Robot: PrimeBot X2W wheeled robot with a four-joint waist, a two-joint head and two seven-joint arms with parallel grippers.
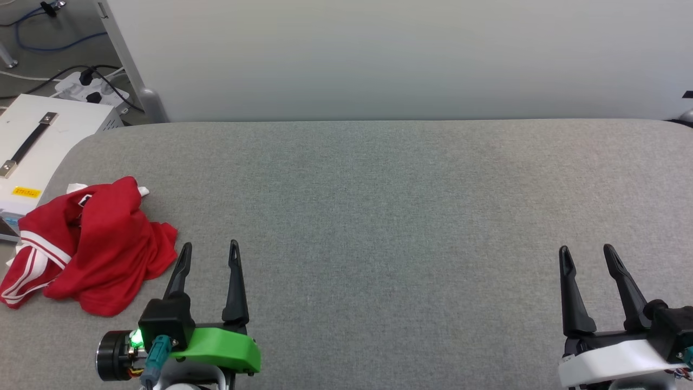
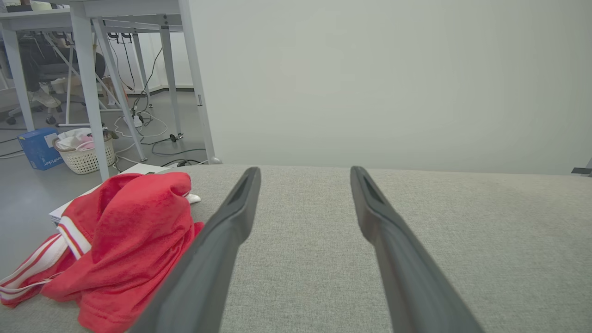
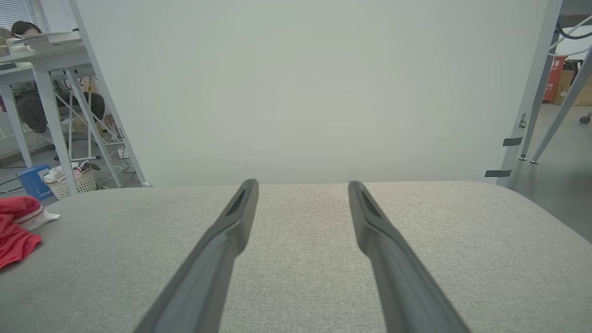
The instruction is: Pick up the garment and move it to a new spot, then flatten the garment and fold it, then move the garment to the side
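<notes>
The garment lies crumpled in a red heap with white striped trim at the left edge of the grey fabric table. In the left wrist view the garment sits left of my fingers; in the right wrist view a bit of the garment shows at far left. My left gripper stands open just right of the heap, holding nothing. Far to the right my right gripper is open over bare table, with nothing between its fingers.
A white partition stands behind the table. A white box with a black handle sits off the table's left edge, with cables and a power strip on the floor. A laundry basket and desk legs stand further left, where a person sits.
</notes>
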